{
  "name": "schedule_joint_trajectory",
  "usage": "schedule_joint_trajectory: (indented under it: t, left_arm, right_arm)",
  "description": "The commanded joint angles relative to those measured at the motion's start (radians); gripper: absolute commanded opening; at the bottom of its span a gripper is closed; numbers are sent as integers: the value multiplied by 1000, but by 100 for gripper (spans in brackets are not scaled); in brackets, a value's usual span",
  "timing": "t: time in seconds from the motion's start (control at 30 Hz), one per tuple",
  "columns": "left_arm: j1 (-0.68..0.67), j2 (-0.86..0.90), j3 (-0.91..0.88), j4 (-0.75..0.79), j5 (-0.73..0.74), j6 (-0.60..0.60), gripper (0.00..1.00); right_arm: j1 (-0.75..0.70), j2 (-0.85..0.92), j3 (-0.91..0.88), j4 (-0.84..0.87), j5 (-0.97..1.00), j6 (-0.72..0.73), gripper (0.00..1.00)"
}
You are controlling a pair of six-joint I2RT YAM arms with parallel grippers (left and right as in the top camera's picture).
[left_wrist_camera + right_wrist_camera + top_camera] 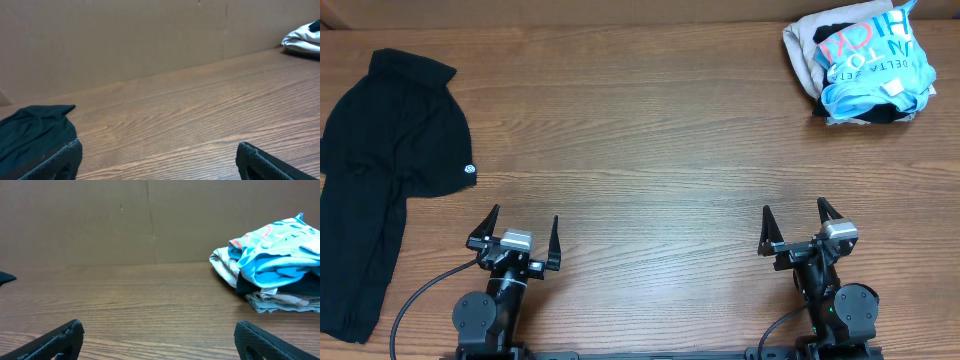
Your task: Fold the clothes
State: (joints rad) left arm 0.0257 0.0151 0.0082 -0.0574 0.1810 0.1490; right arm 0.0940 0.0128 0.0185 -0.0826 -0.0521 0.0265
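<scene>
Both of my hands sit closest, low over the desk at its near edge: the left hand has its fingers spread wide with nothing between them, and the right hand is spread just as wide and just as empty. Ahead of my left hand and out to its left lies the black shirt, apart from my fingers, stretched lengthwise with its collar pointing away from me and its small white logo on the edge nearest that hand; the cloth looks rumpled and loose, with no tidy fold that I can make out, and its outer side runs past what I can see. Far ahead of my right hand and out to its right sits a heap of other clothes, a light-blue-and-white garment on top of a beige garment, well apart from both hands. As I judge it, the folding has not begun: the shirt is untouched, so reaching it, spreading it flat and making every fold are all left to do
</scene>
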Motion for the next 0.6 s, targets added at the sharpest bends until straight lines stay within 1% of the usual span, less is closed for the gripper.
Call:
schedule_joint_trajectory:
  t: [0.0,0.07,0.17,0.3,0.43,0.57]
  left_arm:
    - [-6,-10,-3,-2,-26,8,100]
    - [-6,-10,-3,22,-24,7,100]
    - [-6,-10,-3,35,-11,-54,100]
    - [-6,-10,3,27,-12,-59,100]
    - [-6,-8,67,-32,-14,-60,100]
    - [-6,43,195,-124,-25,-60,100]
  right_arm:
    - [9,-10,-11,5,-2,5,100]
    - [9,-10,-11,10,-2,5,100]
    - [9,-10,-10,22,0,4,100]
    - [8,-10,13,54,5,18,100]
    - [8,-8,93,41,3,46,100]
    - [8,39,214,-14,-45,57,100]
